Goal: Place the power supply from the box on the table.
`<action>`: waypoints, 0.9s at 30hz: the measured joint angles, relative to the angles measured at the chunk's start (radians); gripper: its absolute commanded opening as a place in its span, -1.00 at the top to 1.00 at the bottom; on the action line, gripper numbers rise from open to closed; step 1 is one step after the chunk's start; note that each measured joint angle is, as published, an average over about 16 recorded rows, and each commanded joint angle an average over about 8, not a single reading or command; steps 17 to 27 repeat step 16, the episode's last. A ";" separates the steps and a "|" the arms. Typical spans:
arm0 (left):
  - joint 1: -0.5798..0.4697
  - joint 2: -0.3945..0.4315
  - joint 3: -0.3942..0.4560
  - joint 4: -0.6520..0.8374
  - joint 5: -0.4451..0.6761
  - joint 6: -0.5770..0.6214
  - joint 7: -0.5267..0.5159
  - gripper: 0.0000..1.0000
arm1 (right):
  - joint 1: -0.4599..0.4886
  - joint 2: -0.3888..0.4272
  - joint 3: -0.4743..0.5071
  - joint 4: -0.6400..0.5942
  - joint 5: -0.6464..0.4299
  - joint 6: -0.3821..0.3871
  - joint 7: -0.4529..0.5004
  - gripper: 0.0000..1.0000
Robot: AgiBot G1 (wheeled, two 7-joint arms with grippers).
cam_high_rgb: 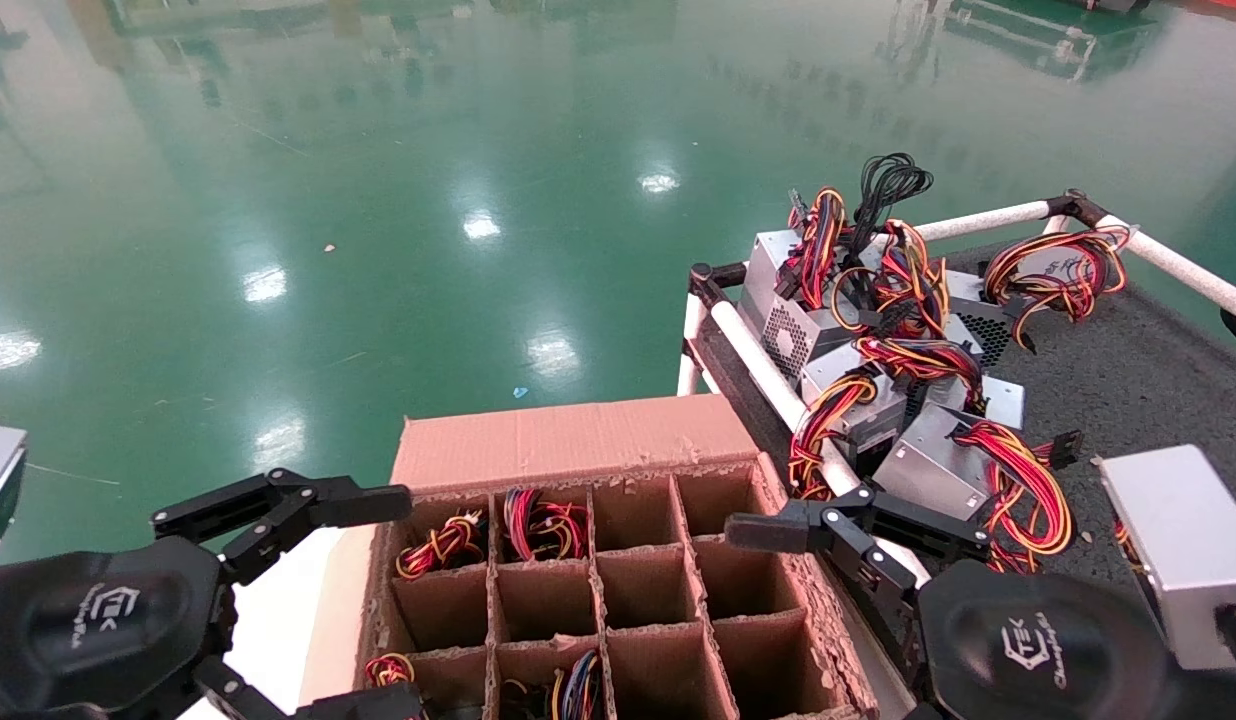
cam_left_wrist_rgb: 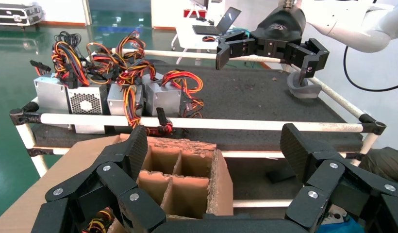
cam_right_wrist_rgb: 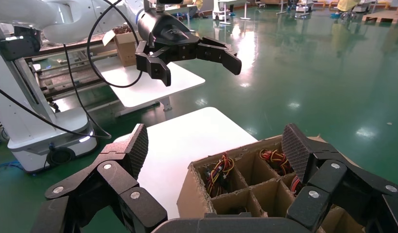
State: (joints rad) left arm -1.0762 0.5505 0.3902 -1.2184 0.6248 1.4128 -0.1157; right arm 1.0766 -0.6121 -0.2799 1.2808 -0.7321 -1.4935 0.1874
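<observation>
We hold our left gripper wide open and empty, just outside the box's near-left corner. Our right gripper is also spread wide with nothing in it, above the box's right wall beside the table rail. Between the two grippers lie the divider cells; a power supply's wire bundle shows in a far cell, ahead of both. Beyond the right gripper, silver units are heaped on the table.
</observation>
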 measured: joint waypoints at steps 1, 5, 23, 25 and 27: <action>0.000 0.000 0.000 0.000 0.000 0.000 0.000 -1.00 | 0.000 0.000 0.000 0.000 0.000 0.000 0.000 -1.00; 0.000 0.000 0.000 0.000 0.000 0.000 0.000 -1.00 | 0.000 0.000 0.000 0.000 0.000 0.000 0.000 -1.00; 0.000 0.000 0.000 0.000 0.000 0.000 0.000 -1.00 | 0.000 0.000 0.000 0.000 0.000 0.000 0.000 -1.00; 0.000 0.000 0.000 0.000 0.000 0.000 0.000 -1.00 | 0.000 0.000 0.000 0.000 0.000 0.000 0.000 -1.00; 0.000 0.000 0.000 0.000 0.000 0.000 0.000 -1.00 | 0.000 0.000 0.000 0.000 0.000 0.000 0.000 -1.00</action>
